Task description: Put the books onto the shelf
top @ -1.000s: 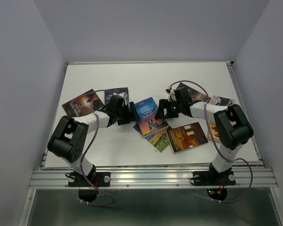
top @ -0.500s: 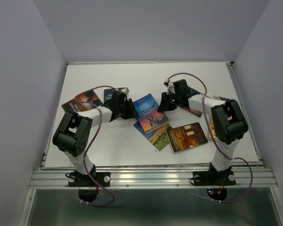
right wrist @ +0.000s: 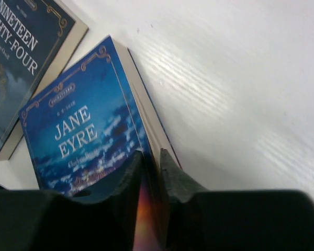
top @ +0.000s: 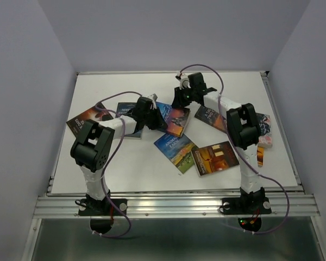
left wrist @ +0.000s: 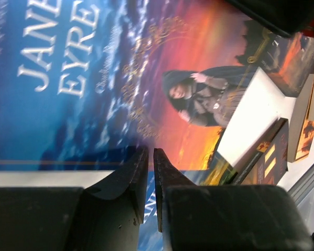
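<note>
The Jane Eyre book (right wrist: 78,141) fills the space between the left tool (left wrist: 150,151) and the right tool (right wrist: 150,152), so neither has a way straight ahead. Beside the right tool, on the book's page-edge side, the table (right wrist: 240,78) lies bare and open toward the back wall (top: 168,38). On its other side the Nineteen Eighty-Four book (right wrist: 21,63) lies just past Jane Eyre. Ahead of the left tool, beyond the cover, the right arm (left wrist: 282,13) blocks one corner and overlapping books (left wrist: 275,151) crowd the table. Toward the arm bases, a blue-and-green book (top: 176,149) and a brown book (top: 214,157) lie in the way.
</note>
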You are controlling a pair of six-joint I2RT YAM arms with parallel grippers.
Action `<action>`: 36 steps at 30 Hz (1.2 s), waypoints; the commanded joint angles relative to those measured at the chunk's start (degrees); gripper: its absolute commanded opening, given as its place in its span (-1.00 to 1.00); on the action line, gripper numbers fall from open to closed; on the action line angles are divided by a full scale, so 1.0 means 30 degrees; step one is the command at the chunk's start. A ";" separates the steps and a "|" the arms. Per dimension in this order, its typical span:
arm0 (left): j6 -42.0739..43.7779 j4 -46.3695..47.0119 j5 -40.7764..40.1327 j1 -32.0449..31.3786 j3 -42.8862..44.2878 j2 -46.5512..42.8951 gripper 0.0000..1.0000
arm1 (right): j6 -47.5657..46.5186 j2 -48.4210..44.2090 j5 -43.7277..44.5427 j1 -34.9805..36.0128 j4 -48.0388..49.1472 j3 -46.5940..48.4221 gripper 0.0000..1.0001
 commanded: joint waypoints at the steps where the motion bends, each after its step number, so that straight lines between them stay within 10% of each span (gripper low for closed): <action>1: -0.0066 0.0870 0.0188 -0.0278 0.1272 0.0611 -0.57 | -0.1248 0.1427 -0.0948 0.0922 -0.0932 0.3424 -0.54; 5: 0.0051 0.0431 -0.0575 -0.0278 0.2558 0.1167 -0.57 | -0.1219 0.3505 0.0102 0.0922 -0.1343 0.6181 -0.36; 13: 0.0549 -0.1266 -0.2734 -0.0220 0.3296 -0.0438 -0.59 | 0.0624 0.0413 0.2417 0.0922 -0.2106 0.4762 0.99; 22: -0.0796 -0.6099 -1.0125 0.2001 0.0486 -0.7498 -0.56 | -0.3733 -0.6479 0.4469 0.3114 -0.1197 -0.5851 1.00; 36: -0.1618 -0.7217 -1.1476 0.5347 -0.3092 -1.0874 -0.50 | -0.5585 -0.3933 1.2935 0.5843 -0.1520 -0.4510 1.00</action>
